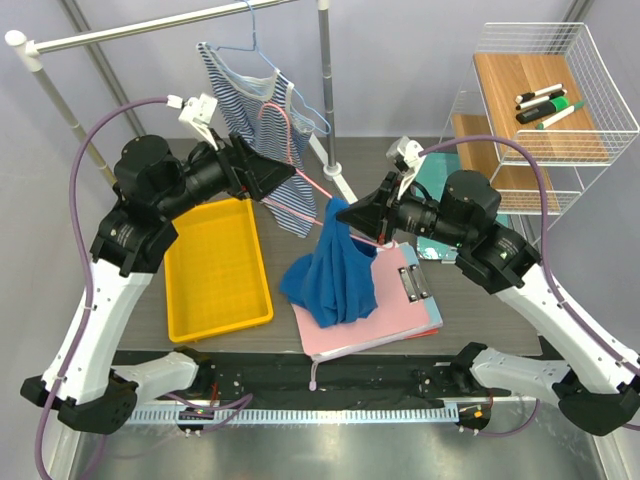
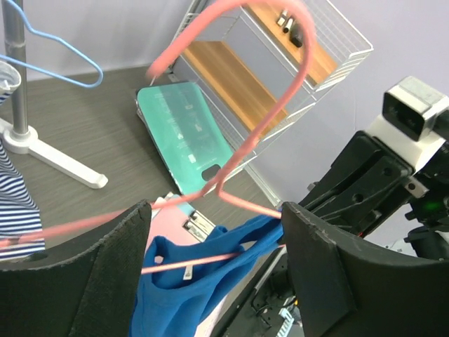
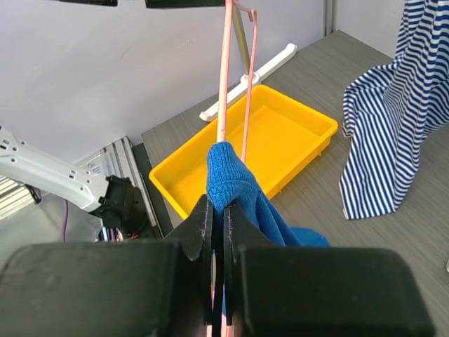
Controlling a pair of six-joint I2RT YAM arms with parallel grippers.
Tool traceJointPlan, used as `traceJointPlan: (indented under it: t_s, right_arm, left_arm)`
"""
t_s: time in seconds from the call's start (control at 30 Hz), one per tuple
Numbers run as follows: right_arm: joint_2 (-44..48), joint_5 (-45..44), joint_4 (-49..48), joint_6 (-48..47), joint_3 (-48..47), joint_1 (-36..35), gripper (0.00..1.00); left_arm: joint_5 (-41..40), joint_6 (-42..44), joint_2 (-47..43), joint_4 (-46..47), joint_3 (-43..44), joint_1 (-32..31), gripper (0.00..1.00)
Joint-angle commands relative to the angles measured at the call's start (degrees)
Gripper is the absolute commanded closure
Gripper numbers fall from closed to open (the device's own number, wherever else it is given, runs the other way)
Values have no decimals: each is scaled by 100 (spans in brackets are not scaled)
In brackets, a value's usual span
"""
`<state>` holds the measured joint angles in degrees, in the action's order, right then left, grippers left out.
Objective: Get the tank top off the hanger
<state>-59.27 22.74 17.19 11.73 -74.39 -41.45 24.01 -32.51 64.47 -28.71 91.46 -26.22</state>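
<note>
Tank top (image 1: 335, 268) hangs blue and limp at the middle, hem on the clipboard (image 1: 392, 318), strung on the pink hanger (image 1: 310, 183) that slants between left gripper (image 1: 272, 170) and right gripper (image 1: 362, 222). At the left wrist, the fingers (image 2: 105, 274) stand spread either side of the wire, gripping nothing. At the right wrist, the jaws are pressed together on the top's shoulder; this light, soft knit should slide off if pulled by that strap.
</note>
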Motion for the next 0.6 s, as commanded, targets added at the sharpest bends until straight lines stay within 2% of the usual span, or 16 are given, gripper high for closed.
traceJointPlan:
  t_s: [0.0,0.17,0.33,0.57]
  right_arm:
    - [-6,222,-445,-47,-252,-179,99]
    - [-94,46,-357,-162,-286,-258,99]
    - [-155,160,-462,-179,-295,-328,99]
    - [-393,371,-796,-127,-409,-443,99]
  left_arm:
    - [16,17,-22,524,21,20,28]
    - [-123,17,-171,551,-111,11,37]
    - [-441,78,-487,533,-137,20,34]
    - [-371,70,-312,322,-58,11,37]
